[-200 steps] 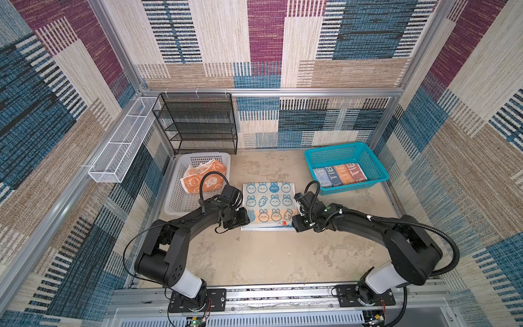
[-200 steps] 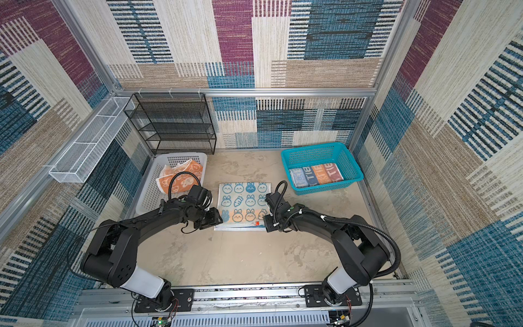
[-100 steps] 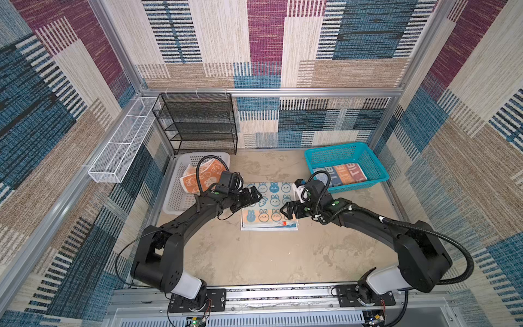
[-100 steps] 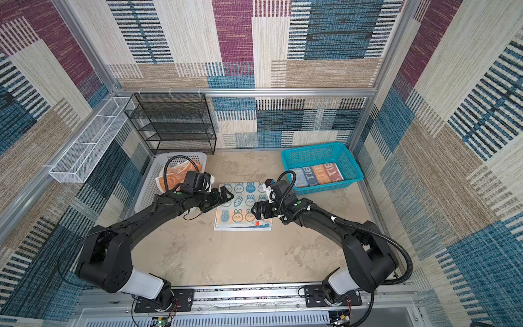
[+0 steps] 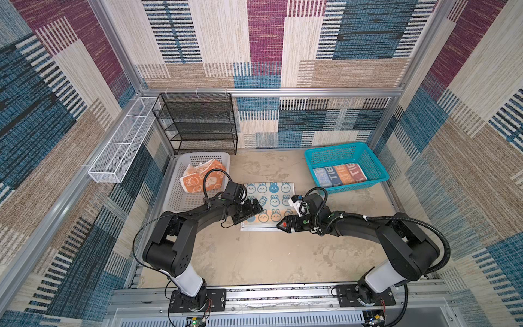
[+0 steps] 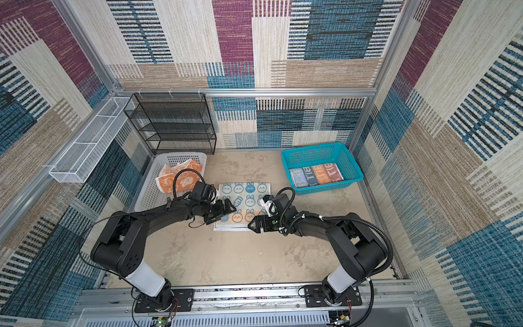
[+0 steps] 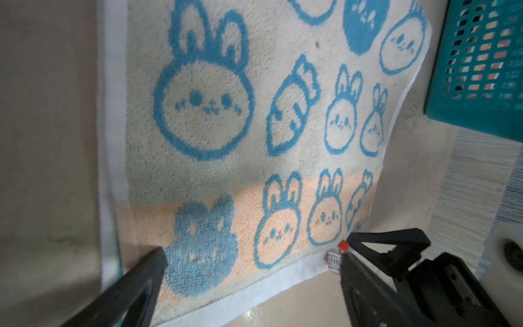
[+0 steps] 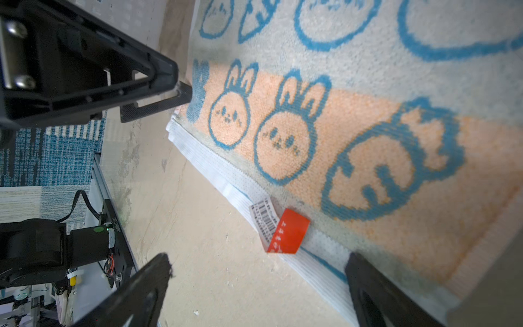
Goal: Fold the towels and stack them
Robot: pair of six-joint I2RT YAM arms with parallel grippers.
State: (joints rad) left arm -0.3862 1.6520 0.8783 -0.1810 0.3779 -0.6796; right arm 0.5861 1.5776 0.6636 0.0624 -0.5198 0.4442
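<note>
The orange towel (image 5: 198, 181) lies crumpled in the white basket (image 5: 184, 202) at the far left, apparently waiting its turn. Just beside that basket, the left tool (image 5: 254, 209) hangs over the left hem of the rabbit towel (image 5: 271, 198), toward its near corner. Its jaws are spread wide and hold nothing, and one finger (image 7: 135, 286) shows close over the cloth.

The rabbit towel lies flat on the surface (image 5: 254, 260) between the two baskets, square to the robot. It was probably laid that way so both near corners can be pinched together.

The right tool (image 5: 283, 225) sits at the near-right corner by the tags (image 8: 283, 229), likewise wide open and empty. Whether either tool touches the cloth I cannot tell.

At the right, the lettered towel (image 5: 339, 177) lies folded in the teal basket (image 5: 311, 158), so the stack seems meant to go there.

There is plenty of bare surface on the near side and beyond the far hem. The left hem runs close to the white basket, and the tools face each other closely along the near hem.
</note>
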